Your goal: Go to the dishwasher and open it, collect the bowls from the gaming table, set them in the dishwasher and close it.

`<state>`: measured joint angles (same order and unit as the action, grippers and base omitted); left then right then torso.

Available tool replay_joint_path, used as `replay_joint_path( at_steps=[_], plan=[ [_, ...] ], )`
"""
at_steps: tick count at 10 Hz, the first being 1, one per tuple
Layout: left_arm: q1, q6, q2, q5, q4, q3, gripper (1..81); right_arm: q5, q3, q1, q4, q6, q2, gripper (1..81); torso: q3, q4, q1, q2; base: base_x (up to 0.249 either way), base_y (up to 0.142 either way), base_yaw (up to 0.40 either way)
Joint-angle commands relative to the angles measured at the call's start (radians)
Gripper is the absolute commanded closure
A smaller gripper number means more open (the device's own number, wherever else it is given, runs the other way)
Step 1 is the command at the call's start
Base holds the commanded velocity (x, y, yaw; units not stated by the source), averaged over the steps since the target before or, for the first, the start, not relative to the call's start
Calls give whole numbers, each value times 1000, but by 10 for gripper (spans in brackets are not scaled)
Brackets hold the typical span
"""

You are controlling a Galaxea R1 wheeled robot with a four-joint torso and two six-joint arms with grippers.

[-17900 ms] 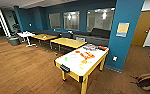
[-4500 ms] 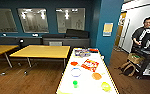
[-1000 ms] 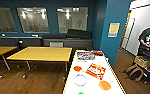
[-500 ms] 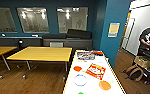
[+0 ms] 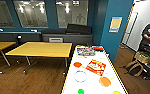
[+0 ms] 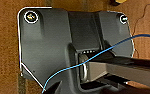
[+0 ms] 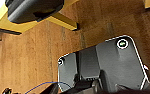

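Collection not begun: bowls point(image 5: 80, 76) lie uncollected on the gaming table point(image 5: 111, 68) at 12 o'clock; gripper states cannot be told.

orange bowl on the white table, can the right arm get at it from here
Probably not yet: the orange bowl lies on the white table, while the right wrist view shows wooden floor below.

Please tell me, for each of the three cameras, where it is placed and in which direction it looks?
Head: high on the robot, looking forward and down on the white table with bowls and game boxes.
Left wrist: on the left arm, looking down at wood floor past the robot's dark plate.
Right wrist: on the right arm, likewise down at floor.
Both wrist views share the floor.
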<state>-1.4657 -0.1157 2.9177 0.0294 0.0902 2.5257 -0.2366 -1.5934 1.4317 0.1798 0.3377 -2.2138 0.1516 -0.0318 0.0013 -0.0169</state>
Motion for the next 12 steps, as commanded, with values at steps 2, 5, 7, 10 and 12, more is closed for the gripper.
replay_joint_path(
  at_steps=[2,5,7,10,12],
  plan=[
    [44,-1,-7,-55,9,-10,10,13,291,-239,-20,121,303,10,71,0,0,0,0,0,0],
    [44,-1,-6,-55,9,-10,10,106,369,-398,-20,204,392,10,134,0,1,1,0,0,0],
    [44,-1,-7,-54,9,-8,10,177,373,-484,-19,253,405,10,168,0,1,1,0,0,0],
    [44,-1,-6,-55,9,-7,10,226,300,-540,-19,342,414,10,172,0,2,2,0,0,0],
    [44,-1,-4,-55,9,-7,10,229,238,-555,-22,392,440,10,178,0,2,3,0,0,0]
  ],
)
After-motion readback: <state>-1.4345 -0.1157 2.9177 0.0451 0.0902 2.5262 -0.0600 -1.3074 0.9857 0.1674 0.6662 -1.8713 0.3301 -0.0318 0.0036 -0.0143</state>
